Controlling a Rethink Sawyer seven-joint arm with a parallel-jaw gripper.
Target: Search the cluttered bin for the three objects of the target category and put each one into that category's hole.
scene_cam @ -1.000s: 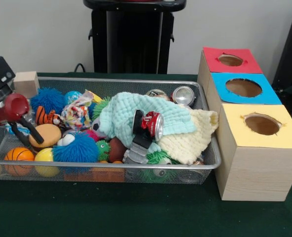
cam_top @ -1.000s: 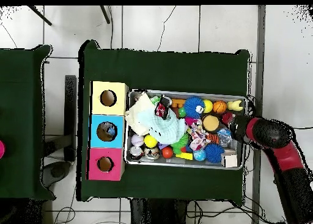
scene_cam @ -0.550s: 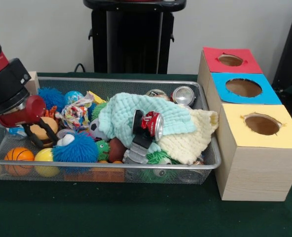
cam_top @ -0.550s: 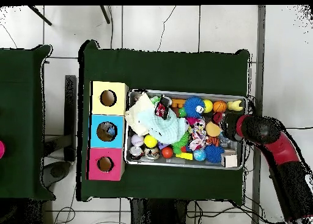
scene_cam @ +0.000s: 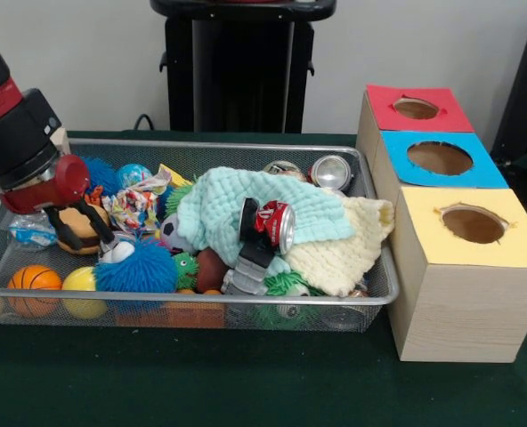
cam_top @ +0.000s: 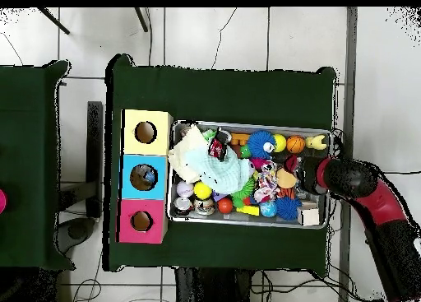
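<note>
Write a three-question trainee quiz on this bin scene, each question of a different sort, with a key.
1. True or false: the red can lies on top of the mint green cloth.
2. Which box stands nearest the camera in the front view? A red box B blue box C yellow box
3. Fill in: the tool is over the end of the wire bin that lies ______ from the three boxes.

Key: 1 true. 2 C. 3 farthest.
</note>
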